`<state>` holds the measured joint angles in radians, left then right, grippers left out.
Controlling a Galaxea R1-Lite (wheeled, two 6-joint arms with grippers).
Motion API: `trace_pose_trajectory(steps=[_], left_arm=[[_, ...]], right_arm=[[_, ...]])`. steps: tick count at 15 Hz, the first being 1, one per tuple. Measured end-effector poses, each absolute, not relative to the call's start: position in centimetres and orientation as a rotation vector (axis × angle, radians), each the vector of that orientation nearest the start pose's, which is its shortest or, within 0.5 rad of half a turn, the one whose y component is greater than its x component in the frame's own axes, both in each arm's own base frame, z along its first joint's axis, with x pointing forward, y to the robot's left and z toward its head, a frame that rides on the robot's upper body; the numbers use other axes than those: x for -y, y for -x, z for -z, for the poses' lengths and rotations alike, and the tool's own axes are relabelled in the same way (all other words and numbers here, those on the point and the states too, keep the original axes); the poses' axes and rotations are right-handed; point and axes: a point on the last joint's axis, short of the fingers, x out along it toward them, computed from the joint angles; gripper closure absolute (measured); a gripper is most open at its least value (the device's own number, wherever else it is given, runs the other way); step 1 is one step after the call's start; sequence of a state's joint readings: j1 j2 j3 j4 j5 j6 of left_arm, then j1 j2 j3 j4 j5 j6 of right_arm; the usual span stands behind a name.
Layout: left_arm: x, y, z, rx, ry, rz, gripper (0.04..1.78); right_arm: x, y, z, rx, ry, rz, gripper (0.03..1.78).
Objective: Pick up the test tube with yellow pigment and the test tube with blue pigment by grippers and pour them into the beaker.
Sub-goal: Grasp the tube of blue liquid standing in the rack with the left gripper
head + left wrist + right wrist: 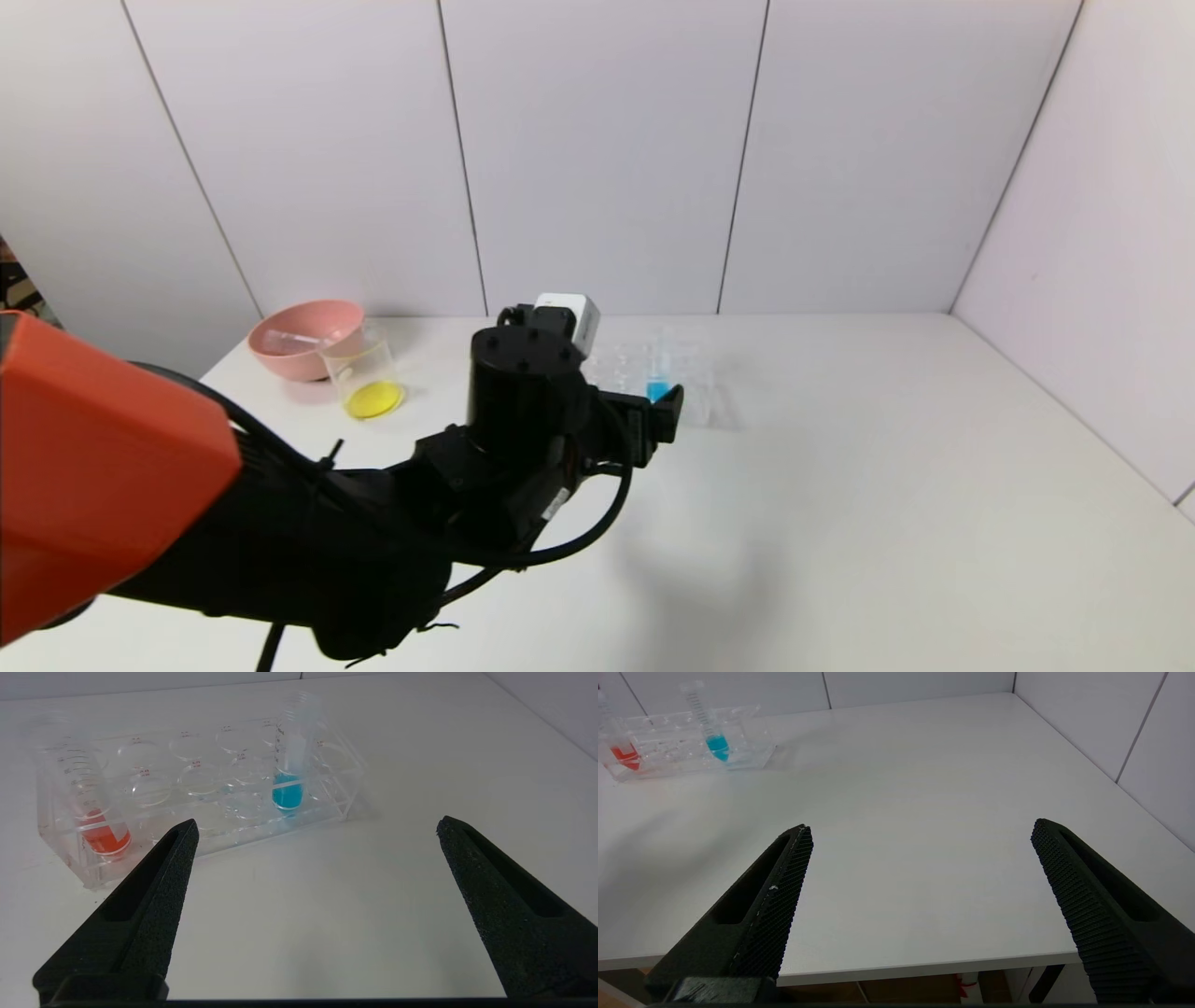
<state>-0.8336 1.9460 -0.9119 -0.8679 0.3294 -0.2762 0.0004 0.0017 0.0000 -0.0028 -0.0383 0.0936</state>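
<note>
Left claw (317, 826): wide open, empty, just before rack (210, 826)
Right claw (920, 830): open, empty, over worktop (924, 788) edge
Blue tube (292, 756): upright in rack
Beaker (366, 378): yellow liquid inside, touching pink bowl (299, 341)

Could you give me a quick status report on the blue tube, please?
Left pincer open, short of rack. Right pincer open, parked off. Blue tube racked; beaker holds yellow. Path clear.
</note>
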Motion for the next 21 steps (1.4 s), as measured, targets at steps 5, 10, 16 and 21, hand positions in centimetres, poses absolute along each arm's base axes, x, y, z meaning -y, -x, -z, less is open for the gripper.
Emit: trace_pose_trajectory(steps=[5,10,16,21], left_arm=[[30.4,-28.4,-12.7,-0.165,0.147,0.402,0.04],[33.4,-31.7,-11.2,-0.046,0.088,0.282,0.04],[34.7,-33.7,-8.6,-0.019,0.058,0.217,0.04],[34.2,-35.4,-8.7,-0.002,0.058,0.189,0.04]], right_arm=[[0.1,2.3,-7.6,0.003,-0.093,0.038,0.1],[0.1,2.3,-7.6,0.002,-0.094,0.038,0.1],[0.1,2.3,-7.6,0.003,-0.094,0.037,0.1],[0.1,2.3,-7.6,0.003,-0.094,0.038,0.1]])
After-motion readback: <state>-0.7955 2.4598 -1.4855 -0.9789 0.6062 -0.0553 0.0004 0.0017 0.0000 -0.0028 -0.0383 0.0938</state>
